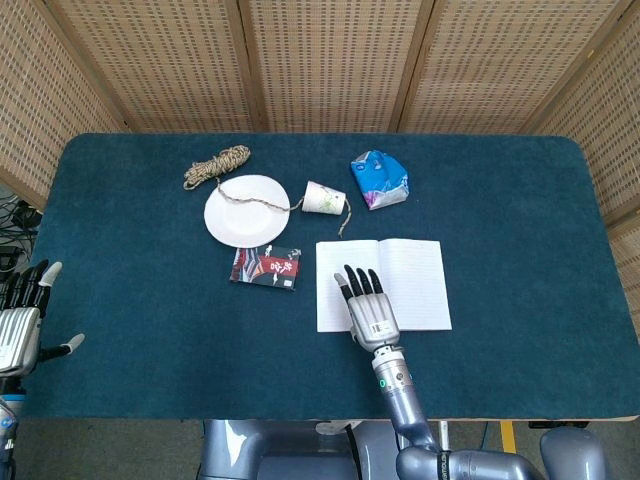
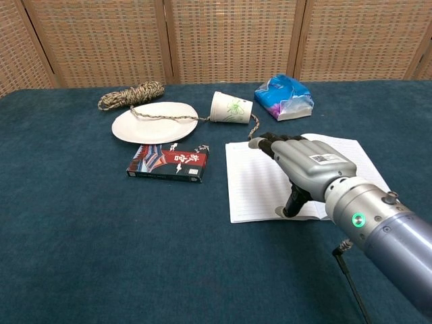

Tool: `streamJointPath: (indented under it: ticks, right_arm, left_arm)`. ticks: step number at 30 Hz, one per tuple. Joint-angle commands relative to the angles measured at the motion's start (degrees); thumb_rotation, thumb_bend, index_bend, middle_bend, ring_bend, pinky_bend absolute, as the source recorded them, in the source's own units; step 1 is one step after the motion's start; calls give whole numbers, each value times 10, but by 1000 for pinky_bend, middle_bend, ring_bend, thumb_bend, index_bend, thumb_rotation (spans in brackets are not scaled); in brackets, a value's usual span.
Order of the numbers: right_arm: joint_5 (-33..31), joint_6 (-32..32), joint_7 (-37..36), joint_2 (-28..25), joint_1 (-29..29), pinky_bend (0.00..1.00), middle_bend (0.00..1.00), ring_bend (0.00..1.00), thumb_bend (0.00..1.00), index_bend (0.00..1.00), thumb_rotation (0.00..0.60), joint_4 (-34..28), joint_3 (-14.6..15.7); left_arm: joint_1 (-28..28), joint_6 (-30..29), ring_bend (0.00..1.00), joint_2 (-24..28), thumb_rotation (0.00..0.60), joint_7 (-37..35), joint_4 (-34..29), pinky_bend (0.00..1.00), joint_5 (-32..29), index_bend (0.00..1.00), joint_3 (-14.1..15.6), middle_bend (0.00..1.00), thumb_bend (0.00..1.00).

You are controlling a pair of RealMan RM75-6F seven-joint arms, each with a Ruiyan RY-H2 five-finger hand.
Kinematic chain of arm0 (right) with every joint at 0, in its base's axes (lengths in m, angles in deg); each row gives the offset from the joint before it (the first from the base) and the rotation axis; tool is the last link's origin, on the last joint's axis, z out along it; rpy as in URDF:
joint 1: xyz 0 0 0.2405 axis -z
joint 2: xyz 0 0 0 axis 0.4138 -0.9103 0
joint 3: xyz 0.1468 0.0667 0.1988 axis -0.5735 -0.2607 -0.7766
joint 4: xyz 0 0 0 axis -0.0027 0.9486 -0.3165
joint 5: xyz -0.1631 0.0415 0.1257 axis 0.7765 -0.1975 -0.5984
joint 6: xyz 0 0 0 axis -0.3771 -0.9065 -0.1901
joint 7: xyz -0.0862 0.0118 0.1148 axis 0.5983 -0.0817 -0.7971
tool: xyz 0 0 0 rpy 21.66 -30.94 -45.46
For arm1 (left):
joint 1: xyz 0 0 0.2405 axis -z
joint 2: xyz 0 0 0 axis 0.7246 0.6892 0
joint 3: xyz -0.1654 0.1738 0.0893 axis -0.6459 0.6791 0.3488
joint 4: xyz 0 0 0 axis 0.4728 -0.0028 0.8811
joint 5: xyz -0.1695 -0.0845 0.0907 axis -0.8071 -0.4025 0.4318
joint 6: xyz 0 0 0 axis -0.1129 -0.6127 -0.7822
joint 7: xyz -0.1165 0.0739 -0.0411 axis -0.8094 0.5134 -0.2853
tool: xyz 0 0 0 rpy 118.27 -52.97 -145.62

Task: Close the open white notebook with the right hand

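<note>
The white notebook [image 1: 410, 271] [image 2: 256, 179] lies open and flat on the blue table, lined pages up. My right hand [image 1: 367, 306] [image 2: 304, 167] hovers palm down over its near edge, above the left page close to the spine, fingers stretched out and apart, holding nothing. In the chest view a fingertip reaches down to the page's near edge. My left hand [image 1: 22, 325] shows only in the head view, at the table's left edge, fingers spread and empty.
Left of the notebook lies a red and black box [image 1: 266, 267] [image 2: 168, 163]. Behind it are a white plate [image 1: 245, 210] [image 2: 154, 122], a rope coil [image 1: 217, 165] [image 2: 131, 94], a tipped paper cup [image 1: 324, 199] [image 2: 230, 108] and a blue packet [image 1: 379, 179] [image 2: 284, 96].
</note>
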Motion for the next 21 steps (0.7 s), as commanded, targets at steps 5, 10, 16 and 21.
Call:
streamJointPath:
  ticks: [5, 10, 16, 21]
  right_arm:
    - [5, -7, 1, -3, 3, 0, 0, 0, 370, 0, 600, -13, 6]
    - [3, -7, 2, 0, 4, 0, 0, 0, 369, 0, 600, -14, 10]
    - [-2, -2, -3, 6, 5, 0, 0, 0, 368, 0, 600, 0, 15]
    - [-2, 1, -6, 11, 4, 0, 0, 0, 367, 0, 600, 8, 16]
  left_arm:
    - [0, -1, 0, 0, 600, 2, -1, 0, 0, 0, 1, 0, 71]
    - [-1, -3, 0, 1, 600, 3, -4, 0, 4, 0, 3, 0, 71]
    - [-2, -5, 0, 1, 600, 1, -5, 0, 6, 0, 4, 0, 71]
    - [-1, -5, 0, 2, 600, -1, -5, 0, 5, 0, 2, 0, 71]
